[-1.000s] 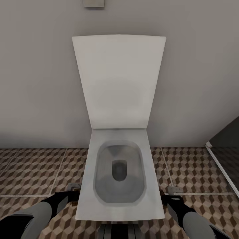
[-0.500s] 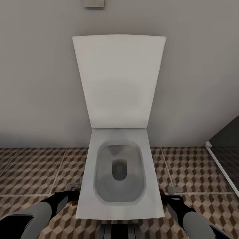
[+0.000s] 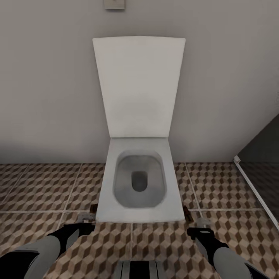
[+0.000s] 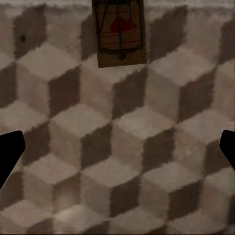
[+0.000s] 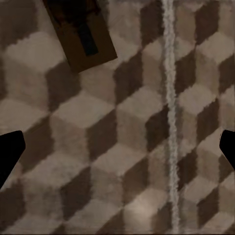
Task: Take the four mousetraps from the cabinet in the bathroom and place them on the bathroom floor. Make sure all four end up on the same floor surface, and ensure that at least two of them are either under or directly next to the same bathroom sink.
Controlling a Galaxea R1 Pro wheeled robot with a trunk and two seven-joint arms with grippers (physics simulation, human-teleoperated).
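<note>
- Bathroom floor [image 3: 42, 190]: cube-patterned tiles meeting a grey wall.
- White toilet [image 3: 139, 182], lid raised, centred ahead.
- Mousetraps [image 4: 120, 34] [image 5: 81, 34] lying flat.
- Left gripper [image 4: 117, 149], right gripper [image 5: 117, 149]: fingers spread, empty.

Around the white toilet [image 3: 139, 182] the floor [image 3: 38, 190] shows brown, beige and cream cubes with pale grout, a tan, red-spotted mousetrap [image 4: 120, 33] lying beside it.

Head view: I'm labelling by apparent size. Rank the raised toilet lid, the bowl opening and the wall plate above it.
Largest to smallest:
1. toilet lid
2. bowl opening
3. wall plate, cut off by the frame edge
</note>
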